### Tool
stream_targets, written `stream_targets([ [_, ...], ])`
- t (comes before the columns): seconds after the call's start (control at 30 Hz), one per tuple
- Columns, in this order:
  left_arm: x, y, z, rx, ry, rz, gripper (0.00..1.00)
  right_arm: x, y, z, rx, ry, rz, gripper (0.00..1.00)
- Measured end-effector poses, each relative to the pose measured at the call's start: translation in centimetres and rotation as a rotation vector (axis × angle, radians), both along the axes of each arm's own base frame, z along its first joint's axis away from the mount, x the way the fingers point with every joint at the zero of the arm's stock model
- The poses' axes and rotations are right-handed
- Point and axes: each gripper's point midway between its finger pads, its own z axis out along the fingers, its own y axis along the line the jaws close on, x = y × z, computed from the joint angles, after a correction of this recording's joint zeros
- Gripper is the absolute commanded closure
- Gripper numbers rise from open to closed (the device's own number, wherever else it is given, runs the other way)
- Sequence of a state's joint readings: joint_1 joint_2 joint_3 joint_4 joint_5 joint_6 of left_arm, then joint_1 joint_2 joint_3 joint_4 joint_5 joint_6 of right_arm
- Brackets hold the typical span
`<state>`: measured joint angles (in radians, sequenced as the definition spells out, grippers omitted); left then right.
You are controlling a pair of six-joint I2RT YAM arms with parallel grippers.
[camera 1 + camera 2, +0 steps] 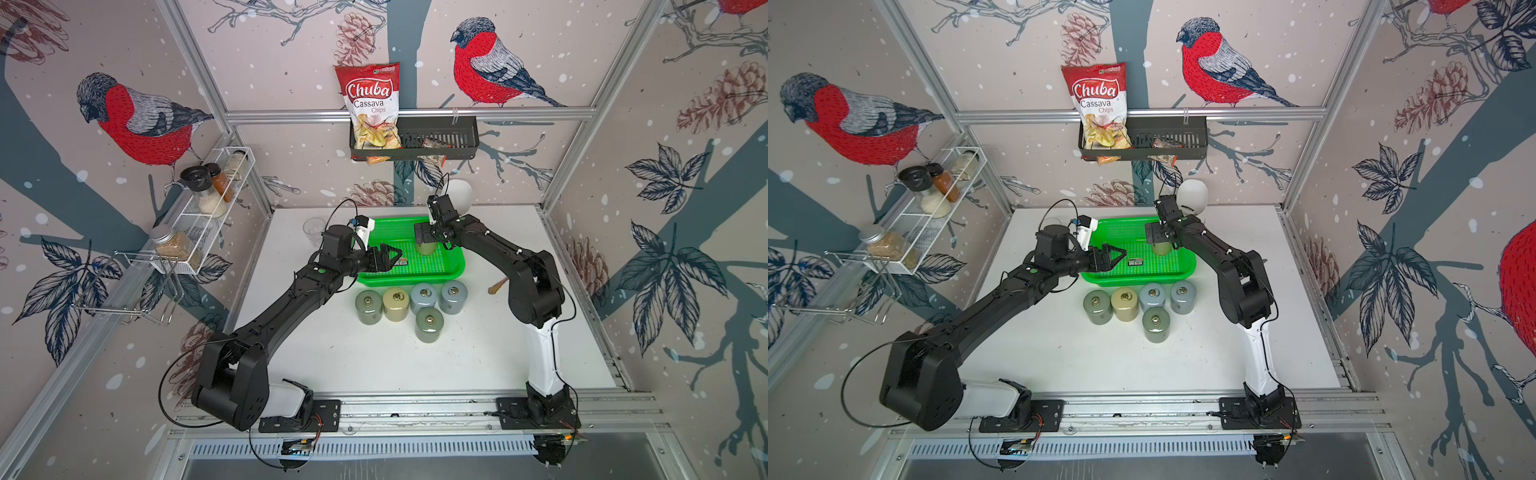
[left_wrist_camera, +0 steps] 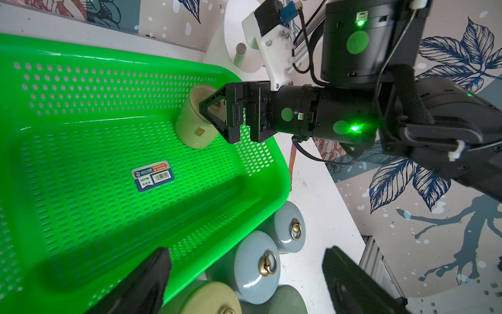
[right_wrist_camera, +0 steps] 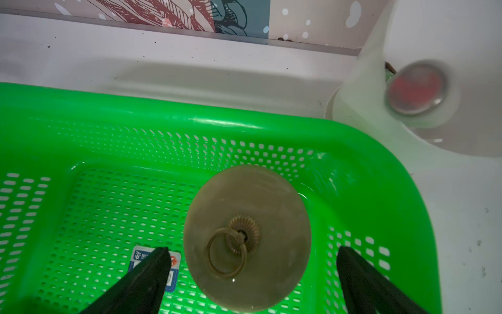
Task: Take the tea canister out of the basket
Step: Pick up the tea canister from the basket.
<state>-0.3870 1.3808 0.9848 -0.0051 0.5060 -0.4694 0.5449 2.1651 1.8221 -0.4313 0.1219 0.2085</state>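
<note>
Tea canister (image 3: 247,239), pale with a ring-pull lid, stands upright inside the green basket (image 1: 409,279), toward its right wall. The right gripper (image 3: 252,248) hovers just above it, fingers spread wide to either side of the lid, gripping nothing. The left gripper (image 1: 388,259) hangs agape over the basket's near left edge, empty.

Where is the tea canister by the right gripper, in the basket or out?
In: the tea canister stands upright on the basket's mesh floor.
</note>
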Motion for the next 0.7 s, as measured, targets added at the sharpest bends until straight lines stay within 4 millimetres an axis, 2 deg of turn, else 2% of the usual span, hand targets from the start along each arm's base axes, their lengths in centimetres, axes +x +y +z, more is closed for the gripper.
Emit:
stream_targets([
  [0.23,0.1,-0.1,-0.3,0.003,0.005,-0.008,0.08,0.6,0.9,-1.1,0.007,0.014,0.016,0.00],
  [0.37,0.5,-0.3,0.8,-0.008,-0.019,-0.011,0.08,1.3,1.3,-1.8,0.006,0.018,0.017,0.00],
  [0.7,0.6,-0.2,0.7,-0.003,-0.020,-0.012,0.08,1.7,1.3,-3.4,-0.008,0.044,0.012,0.03],
])
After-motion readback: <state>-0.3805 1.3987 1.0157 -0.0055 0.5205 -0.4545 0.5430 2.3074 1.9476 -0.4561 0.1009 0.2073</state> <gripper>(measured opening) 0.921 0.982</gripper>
